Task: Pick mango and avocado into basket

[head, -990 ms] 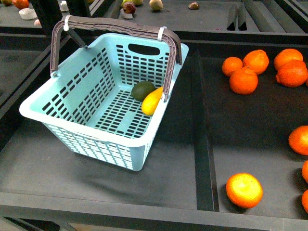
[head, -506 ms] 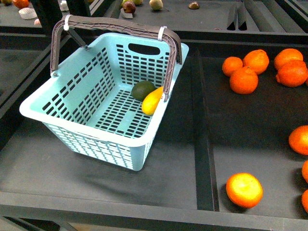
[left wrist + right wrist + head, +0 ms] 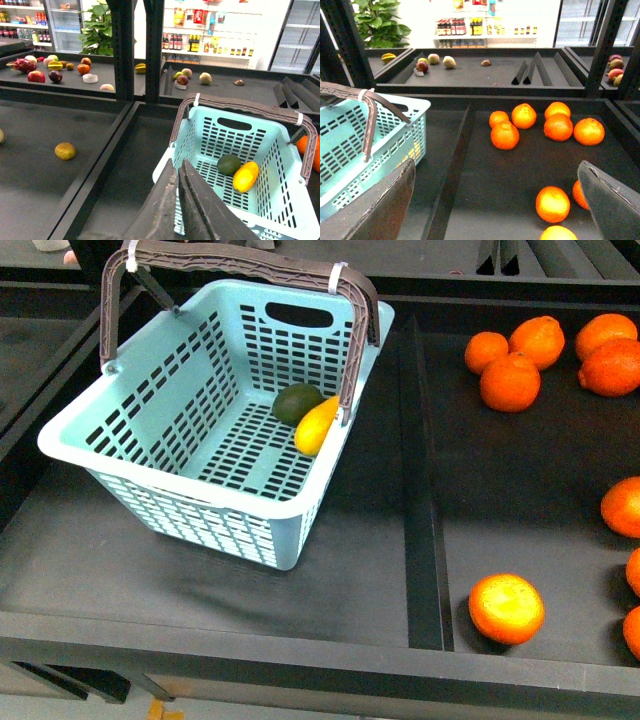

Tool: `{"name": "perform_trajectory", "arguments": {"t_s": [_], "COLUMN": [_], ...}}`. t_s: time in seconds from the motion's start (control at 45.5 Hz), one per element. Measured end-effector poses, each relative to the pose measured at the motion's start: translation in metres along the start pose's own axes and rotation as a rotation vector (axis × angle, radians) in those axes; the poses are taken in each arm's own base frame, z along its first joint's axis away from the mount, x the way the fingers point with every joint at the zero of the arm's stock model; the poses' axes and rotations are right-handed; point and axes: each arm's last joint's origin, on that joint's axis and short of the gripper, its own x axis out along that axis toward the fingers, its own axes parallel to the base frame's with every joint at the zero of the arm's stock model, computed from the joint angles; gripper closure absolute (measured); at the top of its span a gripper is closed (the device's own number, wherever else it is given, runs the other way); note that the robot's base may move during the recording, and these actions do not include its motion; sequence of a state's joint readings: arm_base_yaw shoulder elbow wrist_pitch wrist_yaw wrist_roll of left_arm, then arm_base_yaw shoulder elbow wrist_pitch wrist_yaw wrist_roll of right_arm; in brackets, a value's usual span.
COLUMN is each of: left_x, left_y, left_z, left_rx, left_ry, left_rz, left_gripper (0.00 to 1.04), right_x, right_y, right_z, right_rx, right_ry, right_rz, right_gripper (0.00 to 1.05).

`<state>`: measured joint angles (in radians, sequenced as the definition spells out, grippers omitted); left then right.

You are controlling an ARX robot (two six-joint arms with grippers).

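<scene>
Two fruits, the mango [image 3: 316,425] and avocado [image 3: 297,402], sit touching inside the basket [image 3: 170,490], while the left gripper [image 3: 176,200] looks pinched closed and the right gripper [image 3: 495,200] gapes wide, both apparently empty.

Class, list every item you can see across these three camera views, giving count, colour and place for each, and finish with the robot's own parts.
basket: one, pale teal with brown handles, left tray.
avocado: one, dark green, inside the basket by its right wall.
mango: one, yellow, inside the basket, touching the avocado.
oranges: about nine in the front view, orange, right tray.
brown round fruit: one, on the tray left of the basket.
mixed fruit: several, on the back shelves.
left gripper: fingers together, empty.
right gripper: fingers wide apart, empty.
</scene>
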<state>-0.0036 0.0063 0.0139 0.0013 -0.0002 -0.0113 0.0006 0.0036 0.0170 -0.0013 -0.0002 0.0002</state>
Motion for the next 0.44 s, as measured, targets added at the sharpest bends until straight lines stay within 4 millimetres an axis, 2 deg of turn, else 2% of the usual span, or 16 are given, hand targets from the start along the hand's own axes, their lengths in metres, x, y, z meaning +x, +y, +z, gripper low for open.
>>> {"name": "perform_trajectory", "arguments": {"t_s": [0.066, 0.198, 0.242, 0.264, 0.374, 0.44], "left_x": [0.0, 0.0, 0.0, 0.0, 0.0, 0.0], "left_y": [0.0, 0.0, 0.0, 0.0, 0.0, 0.0], "left_z": [0.0, 0.0, 0.0, 0.0, 0.0, 0.0], "left_rx": [0.0, 0.0, 0.0, 0.0, 0.0, 0.0], "left_ry": [0.0, 0.0, 0.0, 0.0, 0.0, 0.0], "left_rz": [0.0, 0.0, 0.0, 0.0, 0.0, 0.0], "left_gripper": [0.84, 0.54, 0.47, 0.39, 0.22, 0.07], "right_x": [0.0, 0.0, 0.0, 0.0, 0.0, 0.0], "right_y": [0.0, 0.0, 0.0, 0.0, 0.0, 0.0], "right_z": [0.0, 0.0, 0.0, 0.0, 0.0, 0.0], "right_rx": [0.0, 0.0, 0.0, 0.0, 0.0, 0.0], "right_ry": [0.0, 0.0, 0.0, 0.0, 0.0, 0.0], "right_rz": [0.0, 0.0, 0.0, 0.0, 0.0, 0.0], "right_gripper": [0.09, 0.09, 0.09, 0.09, 0.09, 0.09]}}
